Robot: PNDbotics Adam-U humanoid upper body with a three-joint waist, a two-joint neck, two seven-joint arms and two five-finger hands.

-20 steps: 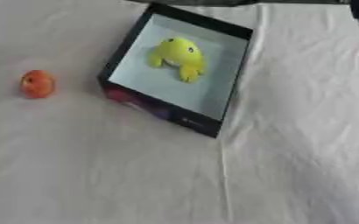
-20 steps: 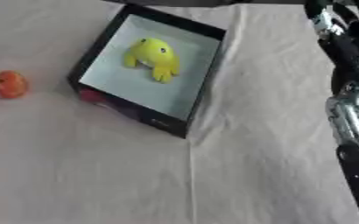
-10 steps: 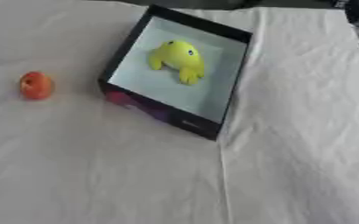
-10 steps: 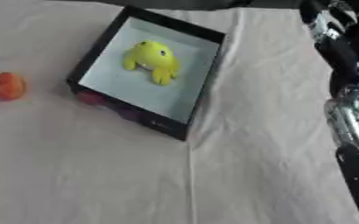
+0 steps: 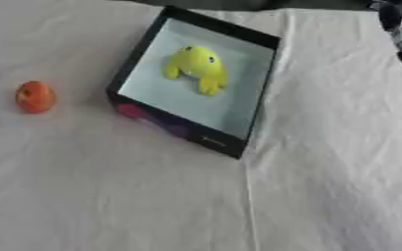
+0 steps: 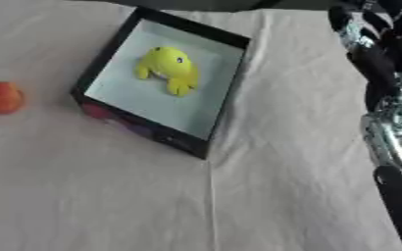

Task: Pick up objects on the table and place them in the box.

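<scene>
Worktop (image 5: 153,206) covered in white creased cloth. Black box (image 5: 263,83) toward far edge, yellow toy (image 5: 197,66) inside on pale floor. Orange object (image 5: 36,96) near left edge, outside the box. Right arm (image 6: 385,98) along right edge; hand fingers: cannot tell.

One black box (image 5: 184,130), one yellow toy (image 5: 198,66), one orange object (image 5: 36,96)

White-clothed table (image 5: 110,196), black box (image 5: 230,142), orange object (image 5: 36,96)
</scene>
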